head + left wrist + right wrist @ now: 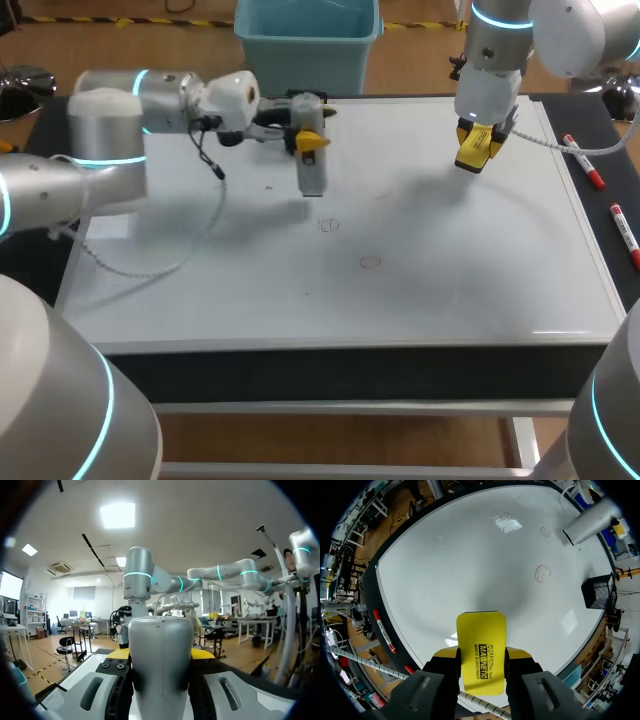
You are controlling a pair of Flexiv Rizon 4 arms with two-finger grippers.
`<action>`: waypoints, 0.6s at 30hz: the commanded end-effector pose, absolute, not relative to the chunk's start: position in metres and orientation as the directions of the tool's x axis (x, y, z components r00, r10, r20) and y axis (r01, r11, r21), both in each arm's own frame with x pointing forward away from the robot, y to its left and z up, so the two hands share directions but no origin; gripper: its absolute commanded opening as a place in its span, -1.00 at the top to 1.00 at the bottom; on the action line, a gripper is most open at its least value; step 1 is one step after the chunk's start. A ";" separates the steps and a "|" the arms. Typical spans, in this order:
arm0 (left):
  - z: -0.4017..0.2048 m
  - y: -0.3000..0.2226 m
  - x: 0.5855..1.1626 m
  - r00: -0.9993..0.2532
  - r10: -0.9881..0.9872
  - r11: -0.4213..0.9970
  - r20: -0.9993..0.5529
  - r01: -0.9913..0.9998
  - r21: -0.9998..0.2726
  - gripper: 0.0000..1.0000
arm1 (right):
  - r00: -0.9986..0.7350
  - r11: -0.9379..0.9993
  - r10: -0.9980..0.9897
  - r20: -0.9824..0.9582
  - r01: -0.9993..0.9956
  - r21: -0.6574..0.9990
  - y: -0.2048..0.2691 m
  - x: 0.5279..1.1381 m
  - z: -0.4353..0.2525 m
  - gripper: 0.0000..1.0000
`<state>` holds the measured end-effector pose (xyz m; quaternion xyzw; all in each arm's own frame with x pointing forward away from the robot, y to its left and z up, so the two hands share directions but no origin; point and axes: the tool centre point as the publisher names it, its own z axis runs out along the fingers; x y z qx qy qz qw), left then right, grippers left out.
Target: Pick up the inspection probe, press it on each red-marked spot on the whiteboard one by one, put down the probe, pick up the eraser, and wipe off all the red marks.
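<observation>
1. Grey cylindrical metal probe (pixel 312 172) (pixel 160 635) (pixel 587 522): held over the far-middle part of the white rectangular whiteboard (pixel 450 270) (pixel 460 560), left of centre. Its long axis runs from the far edge toward the near edge in the head view. Its near end does not touch the board.
2. Left gripper (pixel 310 140) (pixel 161 654): clamped on the probe, a yellow tip on each side of the cylinder and the gap as wide as the barrel. Left arm comes in from the table's left side, wrist lying roughly level over the far-left part of the board.
3. Red marks (pixel 370 262) (pixel 542 572): three faint red circles on the board. One sits near the centre, one just beside the probe's near end, and one further toward the far edge, right of the probe. None is covered.
4. Yellow rectangular whiteboard eraser (pixel 472 155) (pixel 481 640): in the air above the far-right part of the board, well apart from the marks and not touching the surface. Flat printed face is toward the wrist camera.
5. Right gripper (pixel 480 140) (pixel 481 656): pinches the eraser by its two long sides, fingers as wide apart as the block. Pointing down at the board.
6. Two red-capped white marker pens (pixel 583 160) (pixel 385 630): lie on the black table (pixel 598 115) beside the board's right edge, one nearer the far corner, one further along.
</observation>
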<state>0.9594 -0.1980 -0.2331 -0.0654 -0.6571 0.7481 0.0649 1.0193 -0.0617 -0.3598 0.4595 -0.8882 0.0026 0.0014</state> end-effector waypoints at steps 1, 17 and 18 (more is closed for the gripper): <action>-0.226 -0.174 0.956 -0.996 0.085 -0.119 0.001 -0.011 -0.993 1.00 | -0.576 0.576 -0.817 0.008 -0.817 -0.003 -0.062 1.020 -0.359 1.00; -0.224 -0.100 1.017 -0.999 -0.013 -0.128 0.043 -0.041 -0.991 1.00 | -0.576 0.576 -0.817 0.008 -0.817 -0.003 -0.062 1.020 -0.359 1.00; -0.223 -0.097 1.022 -0.999 -0.021 -0.119 0.040 -0.038 -0.992 1.00 | -0.576 0.576 -0.817 0.008 -0.817 -0.003 -0.062 1.020 -0.359 1.00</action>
